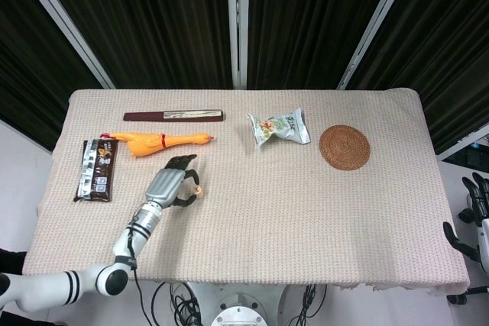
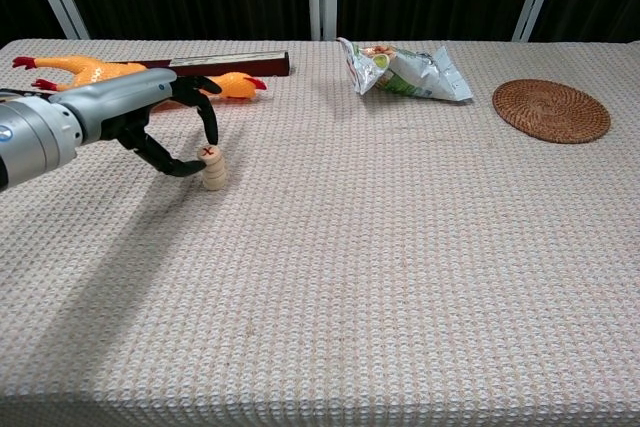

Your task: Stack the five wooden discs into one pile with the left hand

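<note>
Left hand (image 2: 165,127) reaches forward, fingers curled downward; right hand (image 1: 475,205) hangs beside the table

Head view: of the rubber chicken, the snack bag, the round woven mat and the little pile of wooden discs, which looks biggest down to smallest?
1. Rubber chicken, the longest.
2. Snack bag and round woven mat: too alike in size to rank.
3. Pile of wooden discs, by far the smallest, beside the left hand.

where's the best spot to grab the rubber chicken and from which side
Probably the narrow neck of the rubber chicken, toward its right end, coming from above. It lies flat and lengthwise along the table, the body at the left end is thicker, and the left robot hand sits just in front of it, so a front approach looks crowded.
</note>
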